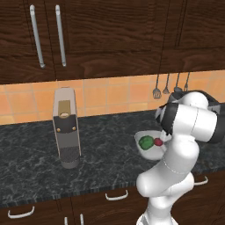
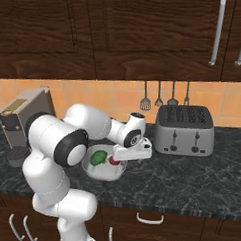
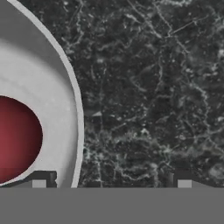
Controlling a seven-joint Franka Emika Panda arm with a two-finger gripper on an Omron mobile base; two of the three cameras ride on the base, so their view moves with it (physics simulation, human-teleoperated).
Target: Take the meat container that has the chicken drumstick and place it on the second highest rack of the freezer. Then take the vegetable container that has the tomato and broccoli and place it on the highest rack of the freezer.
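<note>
Dark counter (image 2: pixel 196 181) carries the dish (image 2: pixel 95 171) with tomato (image 2: pixel 114 161) and broccoli (image 2: pixel 98 157), my pincer (image 3: pixel 111 183) spread astride its rim. I judge this the vegetable pickup; next, clamp the rim and lift level.

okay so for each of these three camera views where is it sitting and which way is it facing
Left base view: behind the arm's left, facing the counter and coffee machine; arm at lower right.
Right base view: behind its right, facing the toaster; arm at lower left.
Hand view: looks down past the gripper at the bowl.
Shared: bowl, tomato, broccoli.
</note>
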